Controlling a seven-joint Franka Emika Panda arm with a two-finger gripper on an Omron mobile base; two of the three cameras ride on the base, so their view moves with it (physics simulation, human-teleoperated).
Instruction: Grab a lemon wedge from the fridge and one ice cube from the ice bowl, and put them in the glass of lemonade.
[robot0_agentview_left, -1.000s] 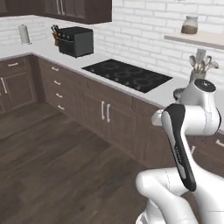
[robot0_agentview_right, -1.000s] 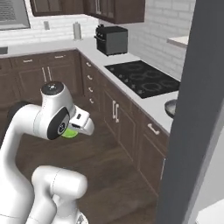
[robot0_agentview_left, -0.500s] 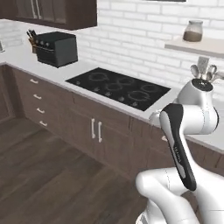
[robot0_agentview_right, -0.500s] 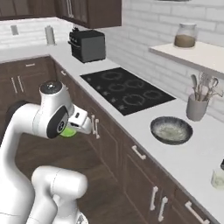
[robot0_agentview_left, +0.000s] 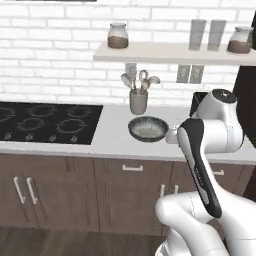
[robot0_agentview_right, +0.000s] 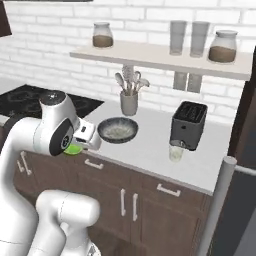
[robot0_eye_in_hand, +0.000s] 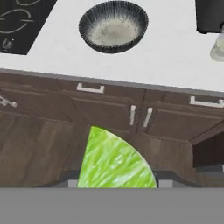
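Hand view shows the gripper (robot0_eye_in_hand: 117, 183) pinching the lemon wedge (robot0_eye_in_hand: 114, 161), so carry it level over the counter (robot0_eye_in_hand: 175, 52) to the glass of lemonade (robot0_agentview_right: 176, 150) beside the toaster (robot0_agentview_right: 188, 125) before releasing.

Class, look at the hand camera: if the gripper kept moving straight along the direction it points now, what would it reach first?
Most likely the brown cabinet fronts under the counter, since they sit at the middle of the hand view. The gripper, holding the lemon wedge, points below the ice bowl. Depth is hard to judge.
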